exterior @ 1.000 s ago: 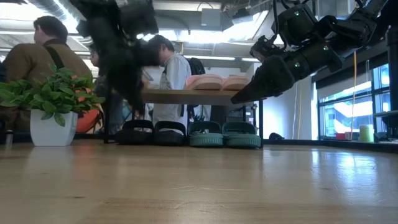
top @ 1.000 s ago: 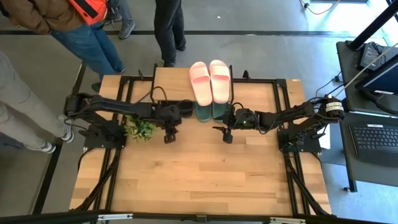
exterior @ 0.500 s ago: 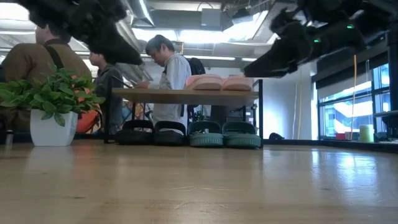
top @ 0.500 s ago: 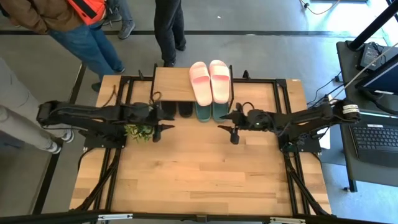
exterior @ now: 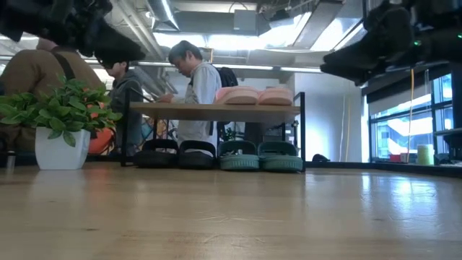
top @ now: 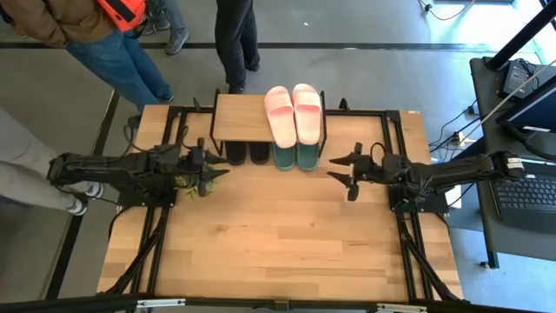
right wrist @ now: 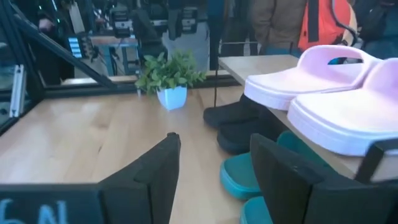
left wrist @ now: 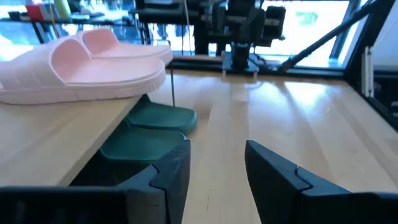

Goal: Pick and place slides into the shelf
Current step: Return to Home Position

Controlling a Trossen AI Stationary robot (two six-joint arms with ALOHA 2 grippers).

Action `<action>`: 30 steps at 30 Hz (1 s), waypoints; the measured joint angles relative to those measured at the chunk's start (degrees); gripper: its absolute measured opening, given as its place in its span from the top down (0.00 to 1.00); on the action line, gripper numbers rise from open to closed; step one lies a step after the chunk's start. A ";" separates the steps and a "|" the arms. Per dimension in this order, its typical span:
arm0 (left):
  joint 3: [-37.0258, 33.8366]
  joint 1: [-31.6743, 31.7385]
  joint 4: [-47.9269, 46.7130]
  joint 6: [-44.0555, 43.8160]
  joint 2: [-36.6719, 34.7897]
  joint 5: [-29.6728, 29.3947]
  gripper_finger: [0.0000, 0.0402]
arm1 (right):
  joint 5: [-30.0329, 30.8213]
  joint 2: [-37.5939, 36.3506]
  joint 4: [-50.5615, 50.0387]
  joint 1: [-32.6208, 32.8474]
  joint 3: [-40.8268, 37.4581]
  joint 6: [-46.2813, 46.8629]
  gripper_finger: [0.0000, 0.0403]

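Far side of the big wooden table (top: 278, 252), centred: small low shelf with a light wooden top board and thin black metal legs (top: 239, 117).

- Pale pink rubber slide pair (top: 294, 113): on top of the board at its right end, side by side.
- Sage green rubber slide pair (exterior: 260, 155): on the table under the board, directly below the pink pair.
- Black rubber slide pair (exterior: 177, 153): under the board too, just left of the green pair.

I see no slide anywhere off the shelf, so placing looks done: three pairs, all on or under it. My read is that only parking the arms is left.

Left gripper (top: 217, 171): raised above the table off the shelf's left front corner, by the small green potted plant in a white pot (top: 189, 182). Fingers spread, nothing between them in the left wrist view.

Right gripper (top: 340, 171): raised off the shelf's right front corner, apart from it. Fingers spread and empty in the right wrist view.

Neither gripper touches a slide or the shelf.
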 joint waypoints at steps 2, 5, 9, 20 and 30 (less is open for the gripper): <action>-1.49 0.00 0.58 -0.02 -2.51 0.01 0.64 | -0.02 -2.73 0.01 0.00 -2.04 0.24 0.51; -2.65 0.00 0.82 -0.04 -5.77 -0.03 0.64 | -0.04 -6.34 -0.10 0.00 -4.72 1.83 0.51; -4.40 0.00 0.43 -0.03 -9.49 -0.04 0.64 | -0.06 -11.03 -0.01 0.00 -7.61 3.03 0.51; -11.10 0.00 -0.43 -0.84 -20.86 -0.05 0.64 | -1.15 -21.66 -2.11 0.00 -11.31 2.97 0.51; -13.95 0.00 -4.02 -1.55 -27.78 -1.17 0.64 | -2.36 -25.04 -5.10 0.00 -11.31 2.99 0.51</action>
